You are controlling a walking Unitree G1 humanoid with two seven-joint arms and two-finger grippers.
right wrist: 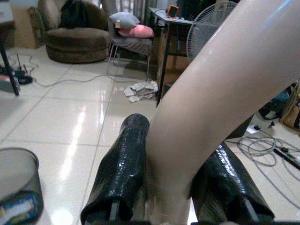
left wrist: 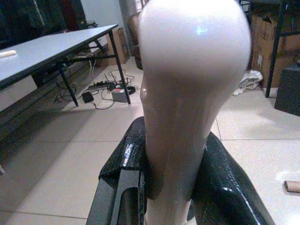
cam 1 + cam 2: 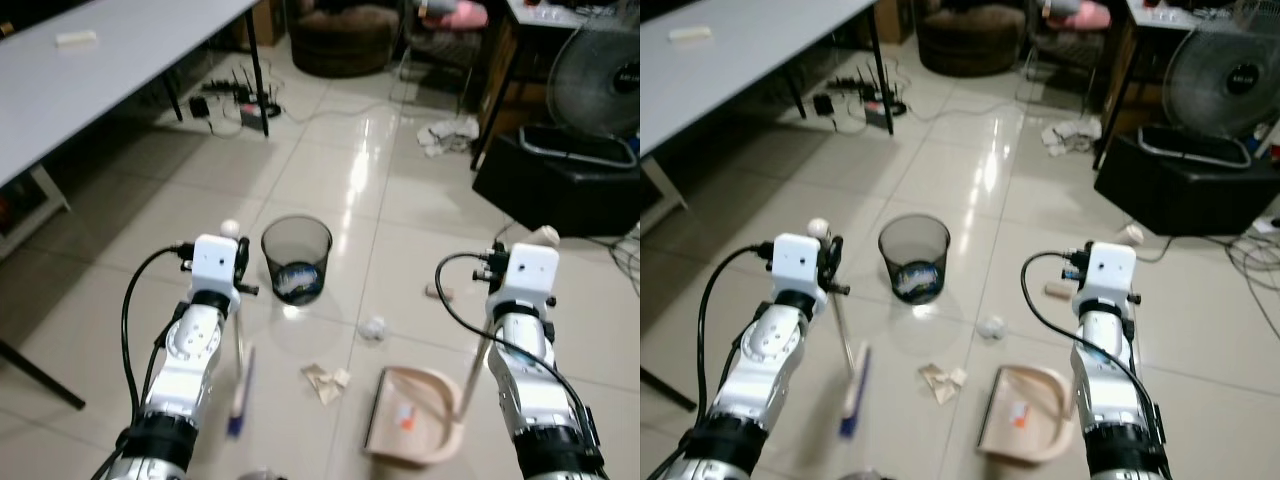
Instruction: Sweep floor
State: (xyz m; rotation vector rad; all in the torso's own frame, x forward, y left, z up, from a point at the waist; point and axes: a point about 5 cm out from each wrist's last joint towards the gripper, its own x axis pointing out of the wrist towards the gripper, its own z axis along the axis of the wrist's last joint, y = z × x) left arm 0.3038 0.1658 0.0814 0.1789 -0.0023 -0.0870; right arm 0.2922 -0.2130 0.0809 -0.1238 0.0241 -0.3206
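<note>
Around the bin: bin (image 3: 297,258) stands on the tile floor (image 3: 330,180), taken as landmark for all below.
Left hand: left hand (image 3: 240,262) just left of bin, closed on broom handle (image 2: 187,108); wrist view shows both black fingers (image 2: 124,178) clamped on the cream knob end.
Broom: broom (image 3: 240,385) hangs down from left hand; shaft near upright, blue head low at the floor, nearer the robot than bin & left of it.
Right hand: right hand (image 3: 1120,300) right of bin, well apart; closed on dustpan handle (image 1: 215,103), fingers (image 1: 119,173) either side of it.
Dustpan: dustpan (image 3: 415,412) sits on floor, right of bin & nearer robot; something orange lies in it.
Litter: crumpled ball (image 3: 372,328) just right of bin, nearer robot; torn scrap (image 3: 325,380) nearer still, btwn broom head & dustpan; small roll (image 3: 438,292) further right.
Key relation: scrap lies to the right of broom head, dustpan right of scrap again, so all three nearly in a row. Broom's long axis approx vertical; head's long edge runs roughly away from robot, i.e. broadside to the scrap.
Next move (judgement): prob. a rightward stroke by left arm, pushing scrap toward dustpan; right arm holds pan steady. Left arm nearer the litter.
Risk (judgement): ball sits off that line, closer to bin, likely needs a 2nd stroke.
</note>
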